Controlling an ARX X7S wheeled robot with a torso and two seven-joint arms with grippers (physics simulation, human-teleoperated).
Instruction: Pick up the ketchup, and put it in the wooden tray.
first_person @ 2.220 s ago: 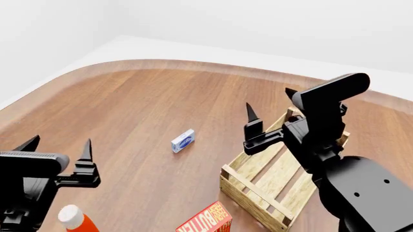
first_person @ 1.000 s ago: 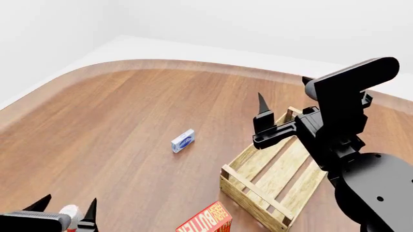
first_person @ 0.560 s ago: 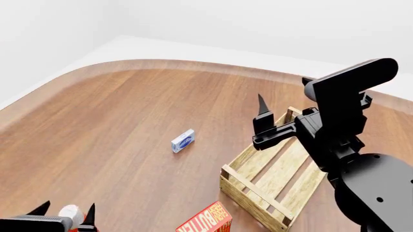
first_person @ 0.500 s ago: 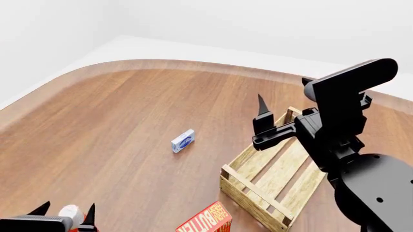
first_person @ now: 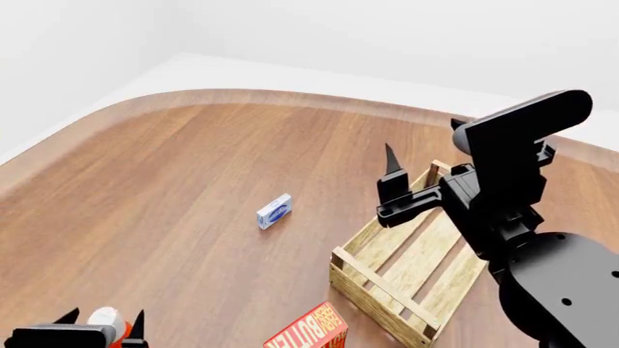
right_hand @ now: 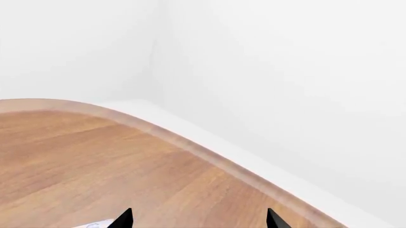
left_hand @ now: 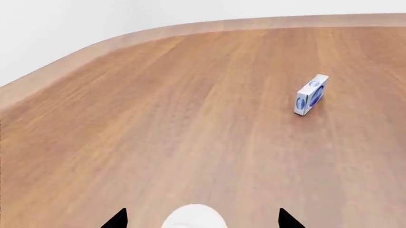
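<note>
At the near left edge of the worktop (first_person: 193, 181), the left gripper (first_person: 101, 322) is straddling the ketchup (first_person: 103, 318) with jaws open around its white cap, needing a level squeeze before carrying it to the wooden tray (first_person: 406, 268), while the right gripper (first_person: 411, 167) is hanging open above that tray

The ketchup (first_person: 104, 319) stood at the table's (first_person: 193, 167) near left edge, between the left gripper's (first_person: 101, 320) fingertips; the small box (first_person: 275, 212) lay mid-table; the wooden tray (first_person: 411, 264) sat to its right, under the right gripper (first_person: 418, 148); the butter box (first_person: 312, 330) lay just before the tray's near-left corner.
</note>
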